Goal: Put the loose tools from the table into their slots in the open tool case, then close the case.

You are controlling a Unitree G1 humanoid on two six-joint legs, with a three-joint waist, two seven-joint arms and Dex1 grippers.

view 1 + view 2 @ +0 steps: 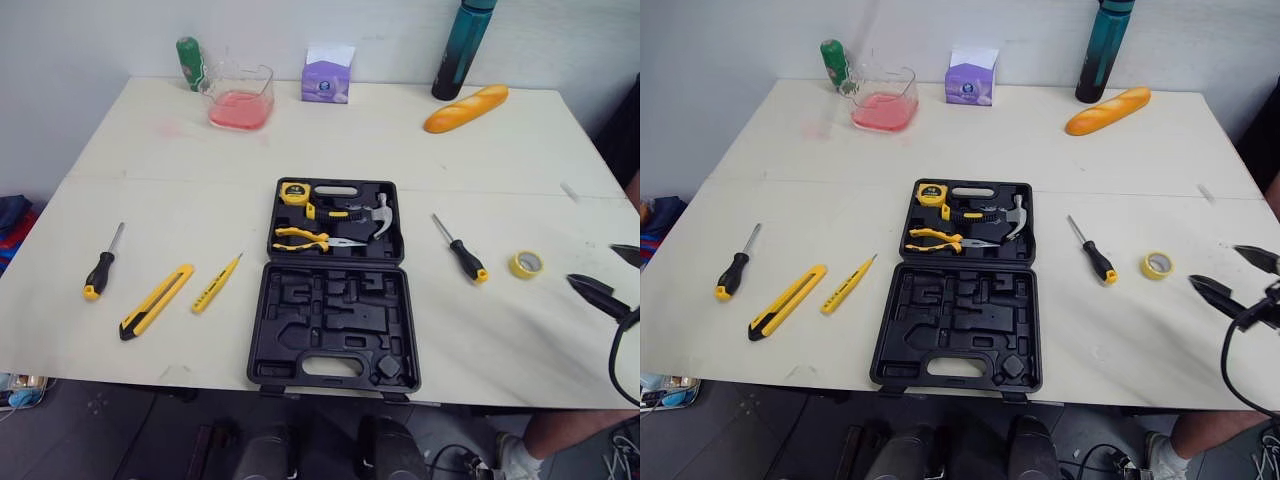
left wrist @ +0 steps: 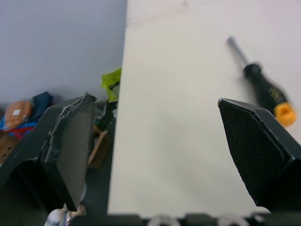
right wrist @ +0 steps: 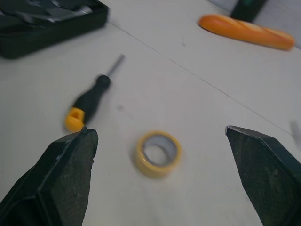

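Observation:
The black tool case (image 1: 335, 290) lies open at the table's middle. Its far half holds a tape measure (image 1: 294, 192), a hammer (image 1: 362, 212) and pliers (image 1: 312, 240); the near half shows bare slots. Left of it lie a black-and-yellow screwdriver (image 1: 100, 265), a yellow utility knife (image 1: 156, 301) and a slim yellow test pen (image 1: 216, 284). To the right lie a second screwdriver (image 1: 462, 252) and a yellow tape roll (image 1: 526, 264). My right gripper (image 1: 594, 265) hovers open just right of the tape roll (image 3: 157, 153). My left gripper (image 2: 155, 101) is open over the table's left edge, near the left screwdriver (image 2: 263, 89).
Along the back edge stand a green bottle (image 1: 189, 62), a clear container of pink liquid (image 1: 240, 97), a purple tissue box (image 1: 328, 75), a teal bottle (image 1: 462, 45) and a bread loaf (image 1: 466, 107). A person's leg (image 1: 560, 435) is below the front right corner.

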